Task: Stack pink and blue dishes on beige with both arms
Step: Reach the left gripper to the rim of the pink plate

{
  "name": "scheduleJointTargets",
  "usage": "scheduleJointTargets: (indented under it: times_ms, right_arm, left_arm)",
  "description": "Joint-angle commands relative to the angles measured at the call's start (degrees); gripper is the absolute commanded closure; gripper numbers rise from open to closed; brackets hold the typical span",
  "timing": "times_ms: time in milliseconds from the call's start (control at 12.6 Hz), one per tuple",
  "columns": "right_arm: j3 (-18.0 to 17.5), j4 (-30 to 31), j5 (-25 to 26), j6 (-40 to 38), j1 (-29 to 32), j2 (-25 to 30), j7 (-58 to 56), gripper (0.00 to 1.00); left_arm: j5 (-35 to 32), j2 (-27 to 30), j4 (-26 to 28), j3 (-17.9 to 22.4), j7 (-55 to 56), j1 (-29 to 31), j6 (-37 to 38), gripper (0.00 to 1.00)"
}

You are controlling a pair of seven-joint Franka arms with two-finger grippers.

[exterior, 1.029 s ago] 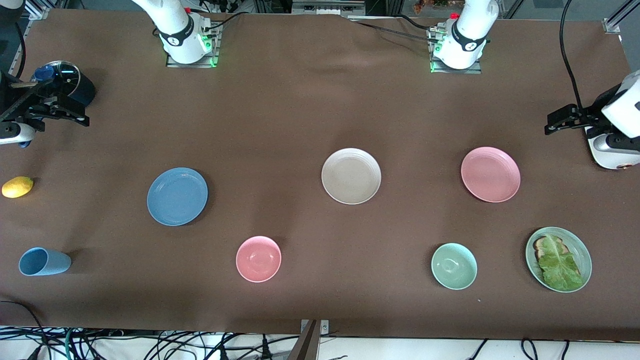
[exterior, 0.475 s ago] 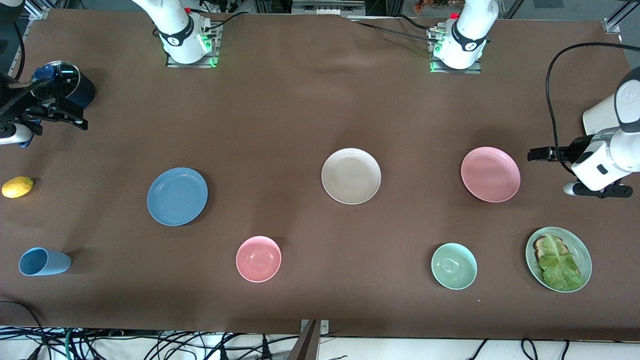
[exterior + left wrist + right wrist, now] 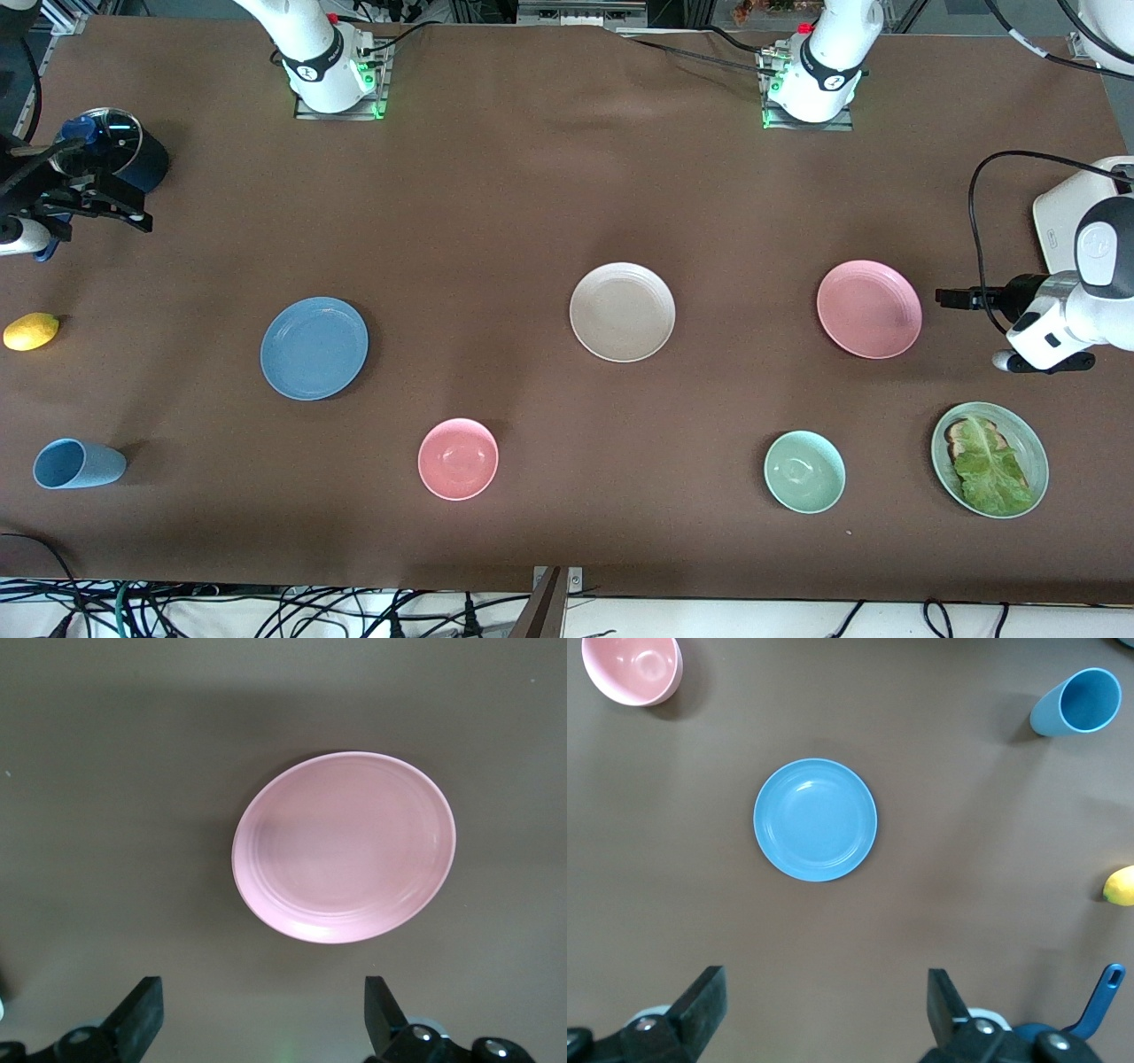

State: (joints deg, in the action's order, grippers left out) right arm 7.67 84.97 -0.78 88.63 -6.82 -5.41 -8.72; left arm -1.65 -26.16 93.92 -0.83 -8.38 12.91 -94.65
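Mid-table, beige plate (image 3: 622, 312) sits bare; pink plate (image 3: 869, 308) toward the left arm's end, blue plate (image 3: 314, 347) toward the right arm's. Left gripper (image 3: 262, 1014) beside pink, right gripper (image 3: 824, 1008) over the table edge, both jaws wide. Plates look rigid, light, slick: pinch the ridged rim.

The frame edge cuts off the lemon (image 3: 1120, 886) and both tools' (image 3: 261, 1010) (image 3: 824, 1005) lower parts.
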Motion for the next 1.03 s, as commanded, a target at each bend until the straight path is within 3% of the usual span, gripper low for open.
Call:
scheduleJointTargets:
  times_ms: [0, 238, 475, 554, 871, 950]
  right_arm:
    - [-0.28, -1.21, -1.59, 0.75, 0.4, -0.74, 0.55, 0.0]
    - [-0.28, -0.77, -1.59, 0.15, 0.23, -0.83, 0.2, 0.0]
    - [-0.28, 0.55, -1.41, -0.21, 0.05, -0.83, -0.15, 0.0]
    - [-0.28, 0.64, -1.33, -0.04, -0.04, -2.05, -0.15, 0.0]
    - [-0.46, 3.27, -0.98, 6.71, -0.48, -7.14, -0.07, 0.0]
    - [-0.46, 3.62, -0.98, 8.65, -0.48, -8.9, -0.07, 0.01]
  left_arm:
    - [-2.39, 3.56, 8.26, -0.57, -1.99, 0.44, -7.01, 0.0]
    - [-2.39, 8.04, 21.0, -0.75, -2.26, 1.5, -20.97, 0.0]
    - [-2.57, 8.67, 31.47, -0.66, -3.13, 2.2, -35.13, 0.0]
    - [-2.74, 8.14, 33.24, -0.75, -4.61, 3.68, -38.56, 0.0]
    - [-2.74, 4.98, 33.0, -0.75, -5.33, 4.58, -39.56, 0.0]
    - [-2.74, 4.45, 32.82, -0.75, -5.33, 4.49, -39.48, 0.22]
